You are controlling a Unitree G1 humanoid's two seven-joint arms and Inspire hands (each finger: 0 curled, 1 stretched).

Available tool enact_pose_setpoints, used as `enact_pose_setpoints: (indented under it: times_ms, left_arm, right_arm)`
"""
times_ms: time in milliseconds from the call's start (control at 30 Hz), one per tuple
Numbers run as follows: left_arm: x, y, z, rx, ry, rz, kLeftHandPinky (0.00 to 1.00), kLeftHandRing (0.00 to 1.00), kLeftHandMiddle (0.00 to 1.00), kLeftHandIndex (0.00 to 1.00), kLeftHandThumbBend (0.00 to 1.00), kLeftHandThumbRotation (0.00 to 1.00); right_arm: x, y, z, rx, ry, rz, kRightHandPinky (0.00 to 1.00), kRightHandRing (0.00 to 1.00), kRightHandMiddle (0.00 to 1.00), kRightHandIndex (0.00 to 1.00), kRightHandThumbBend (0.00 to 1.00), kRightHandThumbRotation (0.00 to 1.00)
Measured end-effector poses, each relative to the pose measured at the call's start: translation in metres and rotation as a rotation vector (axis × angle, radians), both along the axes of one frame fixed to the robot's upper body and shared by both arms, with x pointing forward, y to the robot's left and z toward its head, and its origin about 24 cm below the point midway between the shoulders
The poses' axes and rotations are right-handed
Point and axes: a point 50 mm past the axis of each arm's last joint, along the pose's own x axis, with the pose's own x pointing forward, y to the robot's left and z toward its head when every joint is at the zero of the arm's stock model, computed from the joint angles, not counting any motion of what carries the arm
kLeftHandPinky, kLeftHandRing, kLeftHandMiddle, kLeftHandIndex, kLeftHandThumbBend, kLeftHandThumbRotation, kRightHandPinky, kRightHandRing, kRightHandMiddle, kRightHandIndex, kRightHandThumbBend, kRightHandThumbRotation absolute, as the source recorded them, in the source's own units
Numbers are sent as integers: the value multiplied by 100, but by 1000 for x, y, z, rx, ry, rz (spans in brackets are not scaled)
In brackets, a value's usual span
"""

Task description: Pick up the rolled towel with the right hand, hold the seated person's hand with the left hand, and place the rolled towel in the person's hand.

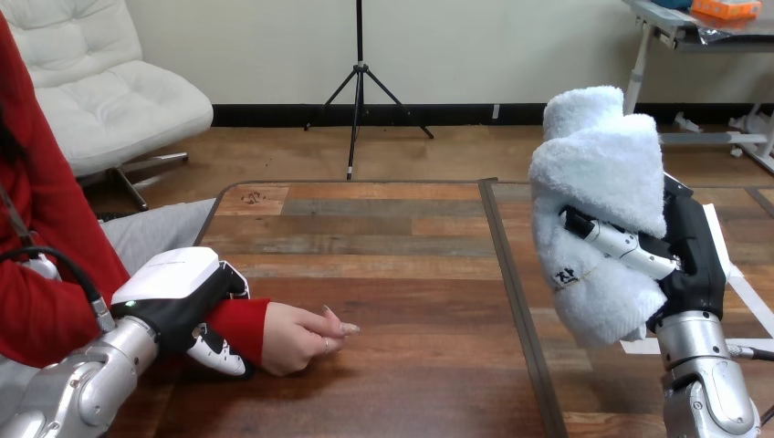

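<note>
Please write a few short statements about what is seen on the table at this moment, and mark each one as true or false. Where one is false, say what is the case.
1. The right hand has its fingers curled round the rolled towel. True.
2. The rolled towel lies flat on the table. False: the right hand holds it up above the table.
3. The left hand is closed round the person's wrist, over the red sleeve. True.
4. The person's hand already has the towel in it. False: it holds nothing, and the towel is far off at the view's right.
5. The person's hand is spread wide with the palm up. False: its fingers are loosely curled and it rests on the table.
</note>
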Motion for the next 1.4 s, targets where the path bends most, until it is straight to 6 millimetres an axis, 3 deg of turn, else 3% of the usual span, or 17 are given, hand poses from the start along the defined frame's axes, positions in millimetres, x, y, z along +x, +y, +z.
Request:
enact_pose_setpoints:
  times_ms: [833, 1400]
  left_arm:
    - [-1, 2, -1, -49, -1, 28, 25, 31, 38, 36, 71, 0]
    - [-5, 4, -2, -82, -30, 43, 22, 27, 36, 35, 69, 0]
  right_arm:
    - [0, 2, -2, -94, 30, -51, 28, 34, 40, 42, 84, 0]
    - [-3, 10, -18, -165, 92, -49, 29, 34, 40, 43, 83, 0]
